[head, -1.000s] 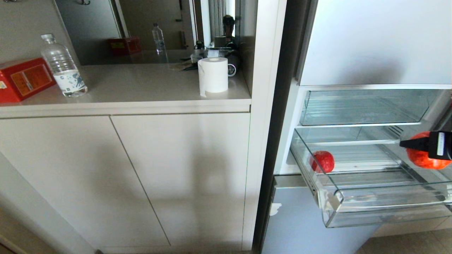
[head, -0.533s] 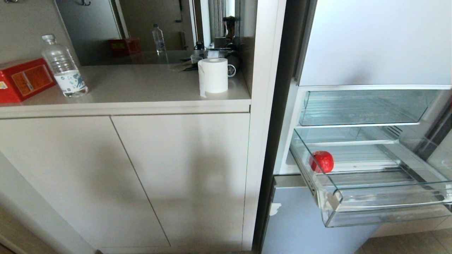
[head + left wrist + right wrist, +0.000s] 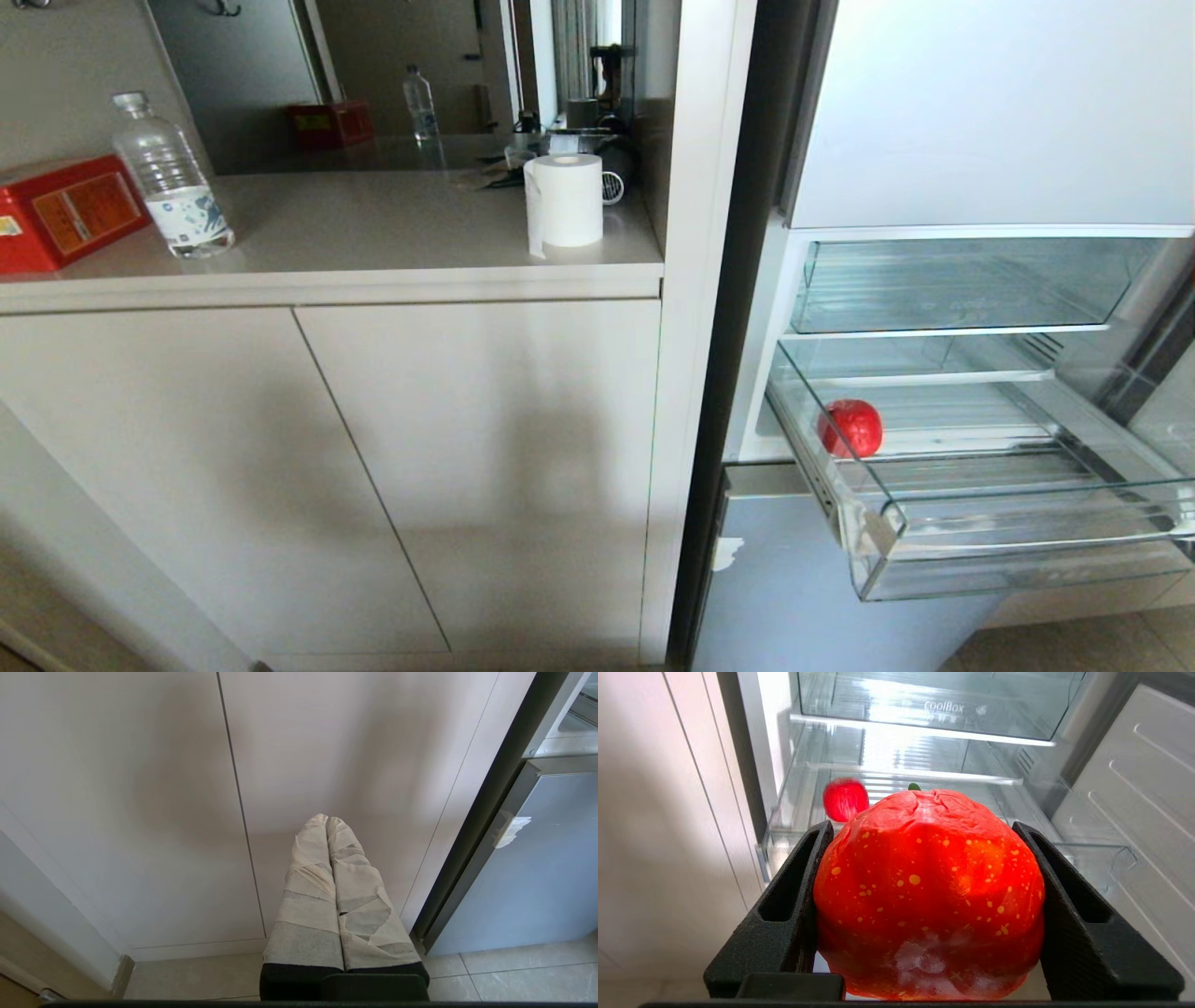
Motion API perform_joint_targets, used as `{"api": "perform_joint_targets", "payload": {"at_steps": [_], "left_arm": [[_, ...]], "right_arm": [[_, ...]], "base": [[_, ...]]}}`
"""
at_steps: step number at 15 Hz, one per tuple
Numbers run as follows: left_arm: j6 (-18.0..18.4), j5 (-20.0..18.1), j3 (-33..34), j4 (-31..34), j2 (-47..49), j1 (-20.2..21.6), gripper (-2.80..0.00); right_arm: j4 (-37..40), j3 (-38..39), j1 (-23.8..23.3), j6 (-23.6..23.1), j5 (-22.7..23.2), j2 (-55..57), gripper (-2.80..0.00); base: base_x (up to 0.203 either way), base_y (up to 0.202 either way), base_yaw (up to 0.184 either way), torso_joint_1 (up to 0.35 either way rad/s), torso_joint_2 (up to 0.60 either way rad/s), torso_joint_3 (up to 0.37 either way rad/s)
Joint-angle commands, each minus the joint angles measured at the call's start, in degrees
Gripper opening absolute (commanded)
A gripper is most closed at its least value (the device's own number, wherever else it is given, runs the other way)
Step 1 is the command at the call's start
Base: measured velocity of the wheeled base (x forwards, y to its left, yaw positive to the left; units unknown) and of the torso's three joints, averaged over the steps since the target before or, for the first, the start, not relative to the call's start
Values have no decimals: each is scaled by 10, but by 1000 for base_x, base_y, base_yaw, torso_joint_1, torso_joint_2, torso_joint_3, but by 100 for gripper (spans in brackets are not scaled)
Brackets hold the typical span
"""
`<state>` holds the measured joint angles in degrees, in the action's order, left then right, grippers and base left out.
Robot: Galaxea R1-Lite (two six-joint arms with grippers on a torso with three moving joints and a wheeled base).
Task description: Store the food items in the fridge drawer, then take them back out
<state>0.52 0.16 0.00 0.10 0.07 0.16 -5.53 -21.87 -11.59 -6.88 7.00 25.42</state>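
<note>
Between the right gripper's [image 3: 924, 905] black fingers sits a big speckled red fruit [image 3: 927, 896], pinched at its sides; ahead lies the drawer [image 3: 896, 779] with a small apple [image 3: 845, 799]. Glossy skin could slip loose.

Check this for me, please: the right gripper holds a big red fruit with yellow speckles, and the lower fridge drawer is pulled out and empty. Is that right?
Not quite. The lower fridge drawer is pulled out but not empty: a small red fruit lies near its left wall, as the head view shows. The rest is right: in the right wrist view the right gripper holds the big red speckled fruit.
</note>
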Motion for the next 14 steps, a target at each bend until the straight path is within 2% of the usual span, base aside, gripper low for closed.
{"api": "perform_joint_targets", "payload": {"at_steps": [1, 4, 7, 12, 14], "left_arm": [[0, 0, 0, 0, 0, 0, -280], [0, 1, 0, 0, 0, 0, -280], [0, 0, 0, 0, 0, 0, -280], [0, 0, 0, 0, 1, 0, -280], [0, 0, 0, 0, 0, 0, -280]], "right_arm": [[-2, 14, 0, -2, 1, -14, -280], [-1, 18, -1, -1, 1, -12, -280], [-1, 22, -6, 1, 1, -13, -280], [-2, 15, -56, 26, 1, 9, -280], [-11, 12, -96, 29, -1, 26, -280]], "base": [[0, 0, 0, 0, 0, 0], [1, 1, -20, 1, 1, 1], [3, 6, -158, 4, 0, 3], [-1, 8, -173, 0, 2, 2], [0, 6, -169, 2, 0, 3]]}}
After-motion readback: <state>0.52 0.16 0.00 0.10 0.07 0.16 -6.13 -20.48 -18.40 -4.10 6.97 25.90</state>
